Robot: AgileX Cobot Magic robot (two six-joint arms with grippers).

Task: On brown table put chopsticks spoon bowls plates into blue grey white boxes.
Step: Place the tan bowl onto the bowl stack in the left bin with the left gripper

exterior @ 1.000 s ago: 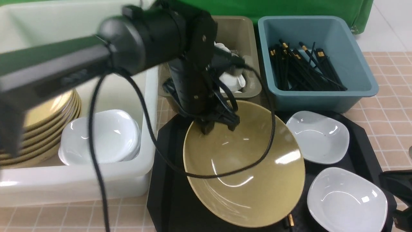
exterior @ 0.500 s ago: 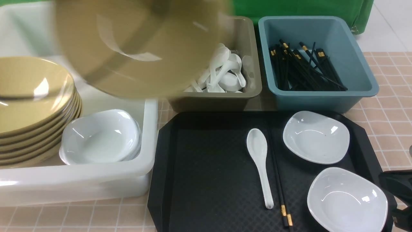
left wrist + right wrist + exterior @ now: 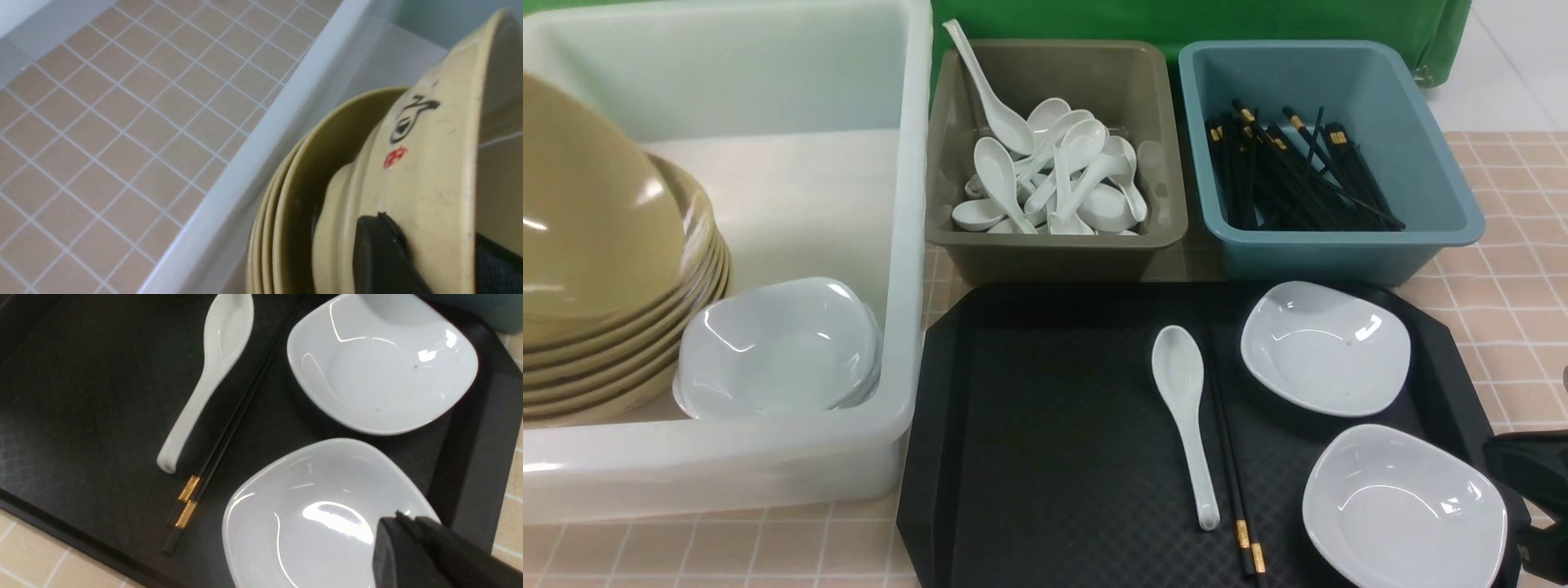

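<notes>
While the left tool (image 3: 435, 261) straddled the rim of a tilted tan bowl (image 3: 588, 212), one black finger (image 3: 380, 253) against its outer wall, it could not be told whether the tool clenched the rim or sat slack. That bowl leaned on the stack of bowls (image 3: 621, 359) at the left end of the white tub (image 3: 907, 245), with nested white plates (image 3: 776, 347) just beside the stack. Right of the tub on the tiled desk (image 3: 1503, 188) stood the grey-brown bin (image 3: 1054, 253) heaped with spoons (image 3: 1054, 180), then the teal bin (image 3: 1307, 257) full of chopsticks (image 3: 1290, 180). Nearer, a black tray (image 3: 1054, 425) carried a lone spoon (image 3: 1184, 408), a chopstick pair (image 3: 1229, 457) just beside it, a farther plate (image 3: 1323, 347) and a nearer plate (image 3: 1405, 506). Farthest right, the right tool (image 3: 398, 522) hung clenched and empty beside the nearer plate.
</notes>
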